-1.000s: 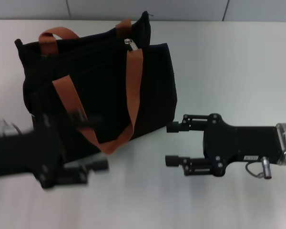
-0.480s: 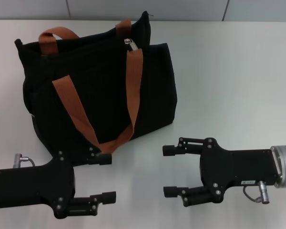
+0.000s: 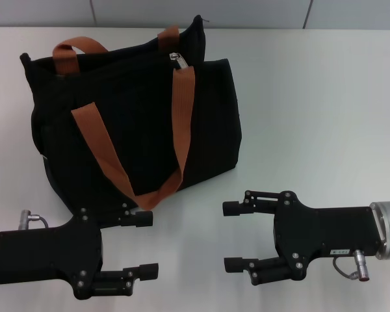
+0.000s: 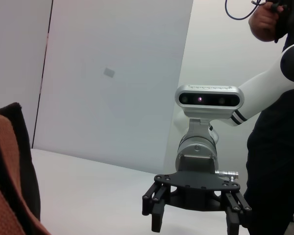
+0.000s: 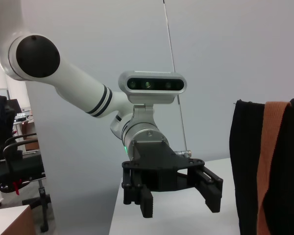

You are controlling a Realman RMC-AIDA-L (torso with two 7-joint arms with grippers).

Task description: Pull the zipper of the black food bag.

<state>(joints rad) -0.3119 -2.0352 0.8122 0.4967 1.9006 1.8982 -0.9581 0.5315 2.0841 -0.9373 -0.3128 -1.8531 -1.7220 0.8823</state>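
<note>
The black food bag [image 3: 143,123] stands on the white table at the back left, its orange-brown straps [image 3: 182,117] draped over its front. The silver zipper [image 3: 177,60] sits at the top of the bag, near the right end of the zip track. My left gripper [image 3: 147,244] hovers low in front of the bag, open and empty, fingers pointing right. Right of the bag's front, my right gripper [image 3: 229,236] is open and empty, facing the left one. The left wrist view shows the right gripper [image 4: 195,223] and the bag's edge [image 4: 12,166]. The right wrist view shows the left gripper [image 5: 180,205] and the bag [image 5: 284,171].
The white table [image 3: 312,97] stretches to the right of the bag and behind the right arm. A pale wall [image 3: 201,13] runs along its far edge. A person [image 4: 274,147] stands behind the right arm in the left wrist view.
A second ago the left arm was moving close by the bag's front; it has sunk lower toward the table. The right gripper came slightly nearer too. Both have held still since half a second ago.
</note>
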